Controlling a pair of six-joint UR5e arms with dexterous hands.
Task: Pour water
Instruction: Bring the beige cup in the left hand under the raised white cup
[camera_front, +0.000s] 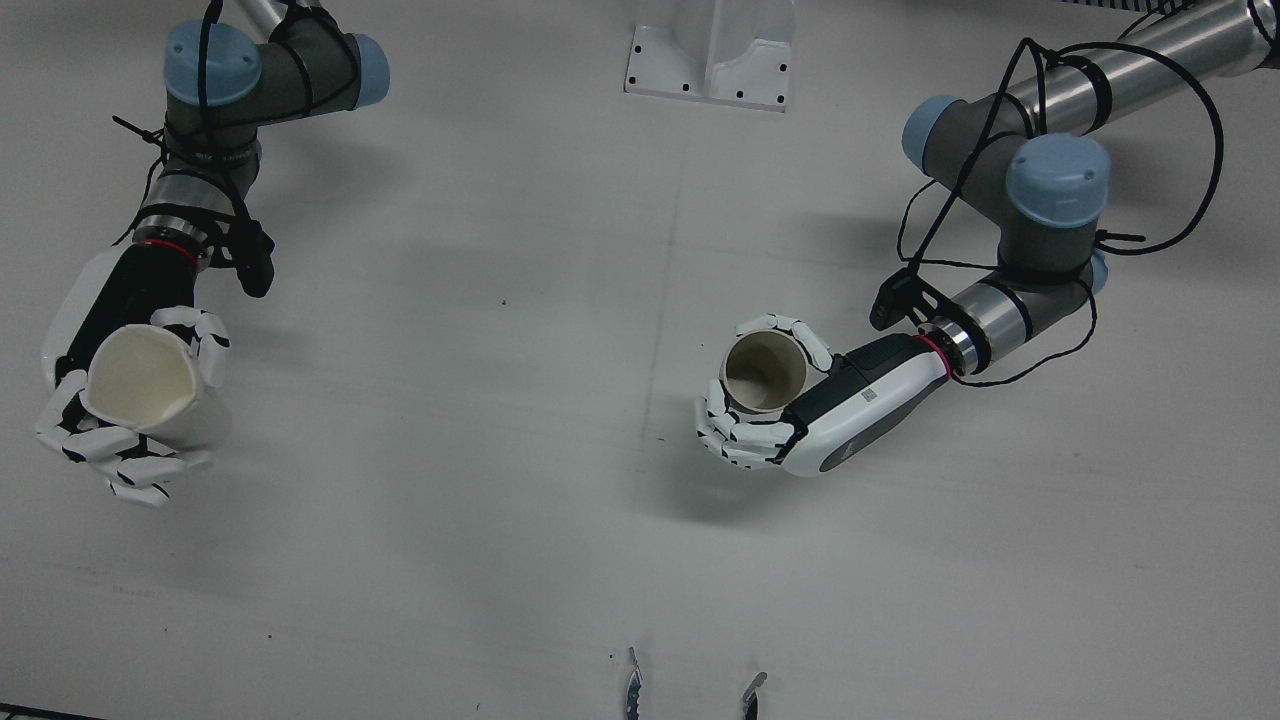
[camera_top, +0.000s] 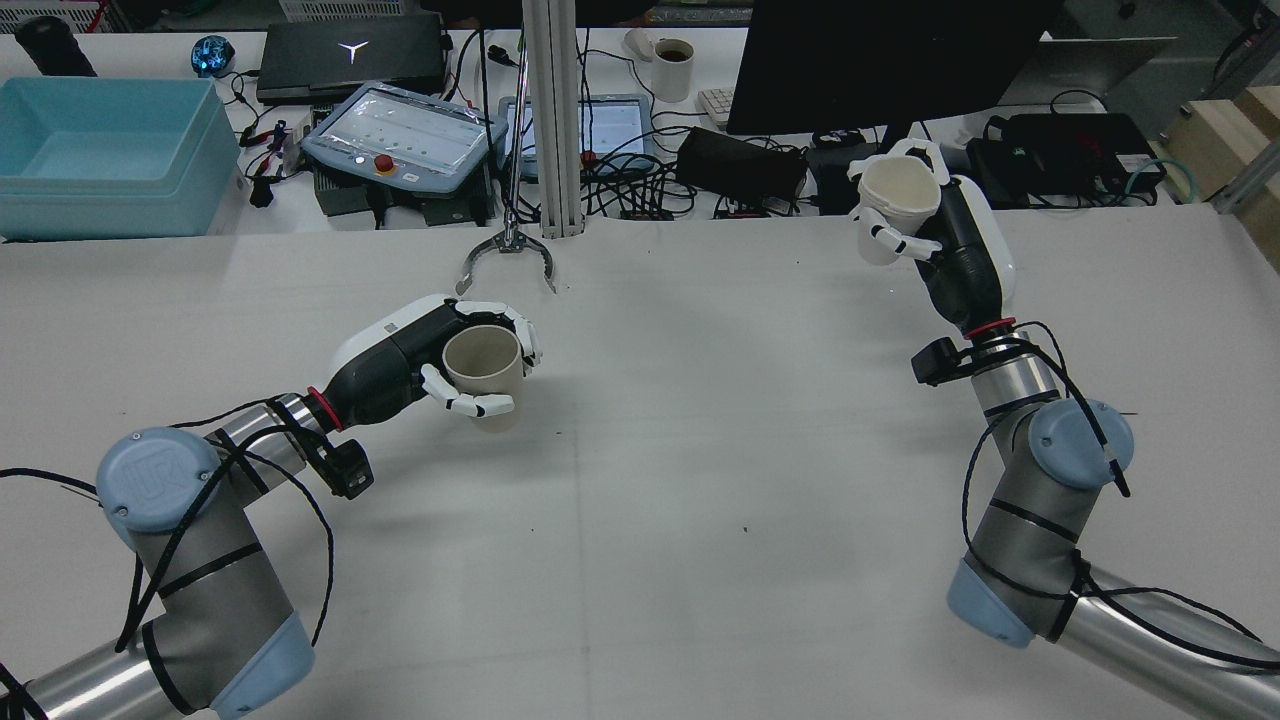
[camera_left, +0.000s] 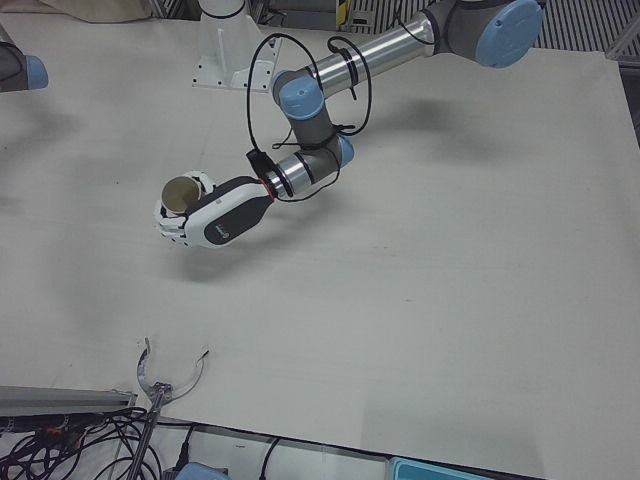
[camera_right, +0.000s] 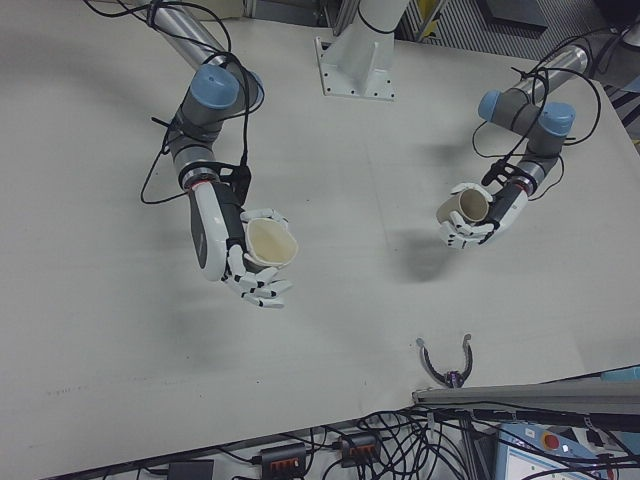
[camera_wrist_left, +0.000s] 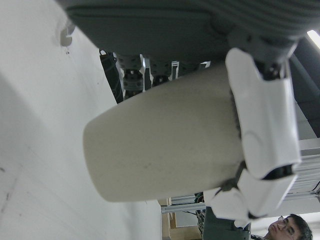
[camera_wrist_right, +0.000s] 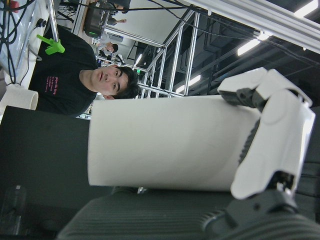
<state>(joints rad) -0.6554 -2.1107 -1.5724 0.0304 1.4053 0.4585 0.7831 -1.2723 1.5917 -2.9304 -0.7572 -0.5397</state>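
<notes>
My left hand (camera_front: 850, 410) is shut on a tan paper cup (camera_front: 765, 372), held roughly upright a little above the table's middle, mouth up; the same cup (camera_top: 485, 365) sits in that hand (camera_top: 395, 350) in the rear view. My right hand (camera_front: 105, 305) is shut on a white paper cup (camera_front: 140, 375), its rim squeezed a bit out of round. In the rear view this hand (camera_top: 965, 250) holds the white cup (camera_top: 900, 195) high above the table, far from the tan one. Both hand views are filled by the cup walls (camera_wrist_left: 165, 150) (camera_wrist_right: 165, 145). I see no liquid in either cup.
A small metal two-pronged clamp (camera_top: 508, 255) hangs at the table's far edge. A white pedestal base (camera_front: 712, 50) stands between the arms. Beyond the table are a teal bin (camera_top: 100, 150), a teach pendant (camera_top: 400, 130) and cables. A person (camera_wrist_right: 75, 82) shows in the right hand view.
</notes>
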